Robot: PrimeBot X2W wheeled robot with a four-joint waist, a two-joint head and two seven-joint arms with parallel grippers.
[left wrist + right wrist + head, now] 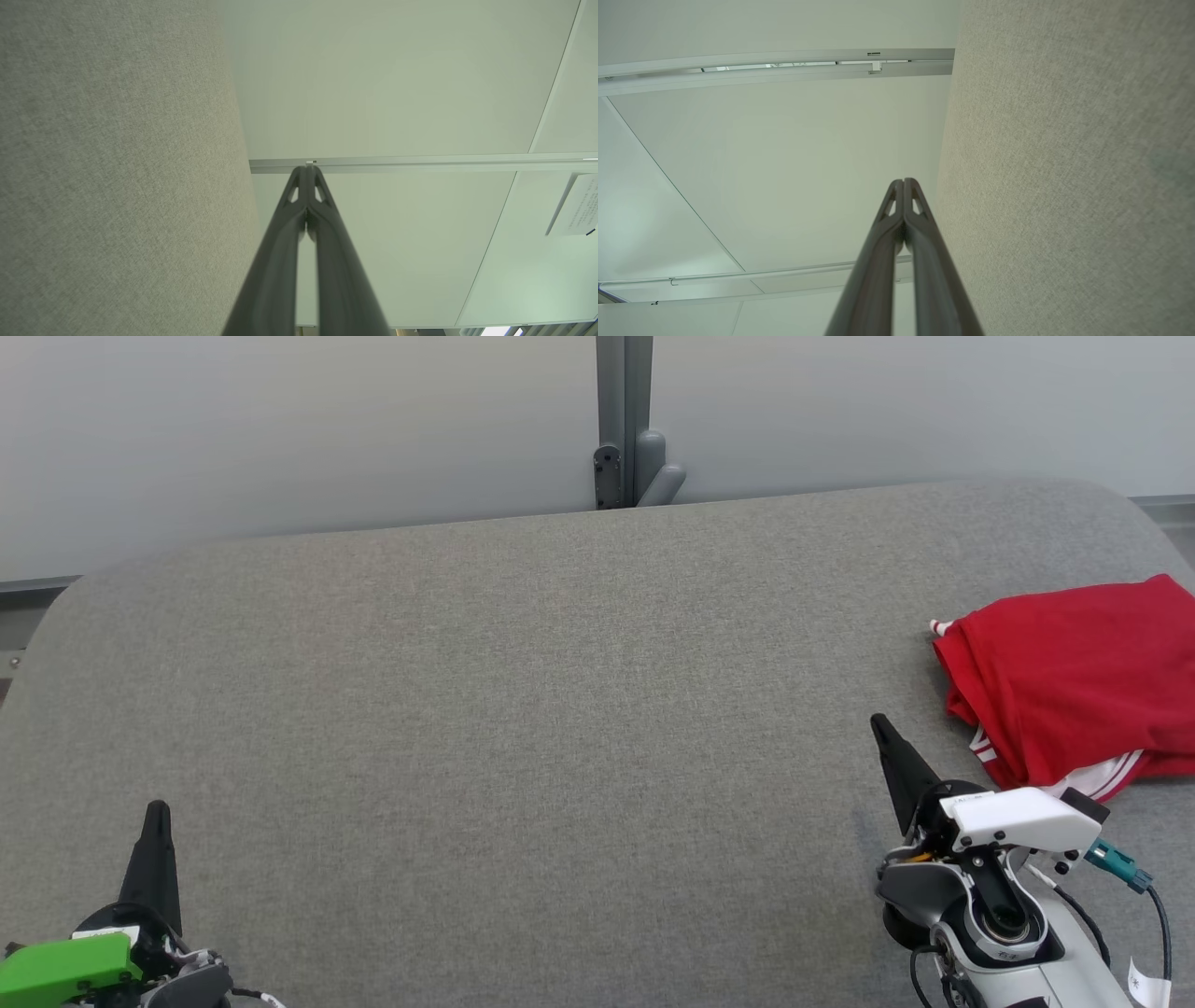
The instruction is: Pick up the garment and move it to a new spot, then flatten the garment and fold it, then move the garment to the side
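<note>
A red garment [1074, 677] with white-striped trim lies folded in a compact bundle at the right edge of the grey fabric table [523, 709]. My right gripper [879, 723] is shut and holds nothing, its tip a short way left of and below the garment, not touching it. In the right wrist view the right gripper [903, 181] has its fingertips pressed together. My left gripper [157, 807] sits at the lower left, far from the garment, shut and holding nothing. The left wrist view shows the left gripper [308, 169] with its tips closed together.
Pale wall panels rise behind the table, with a grey post and bracket [627, 457] at the back middle. The table's back corners are rounded. A blue-green cable connector [1118, 866] hangs from my right wrist.
</note>
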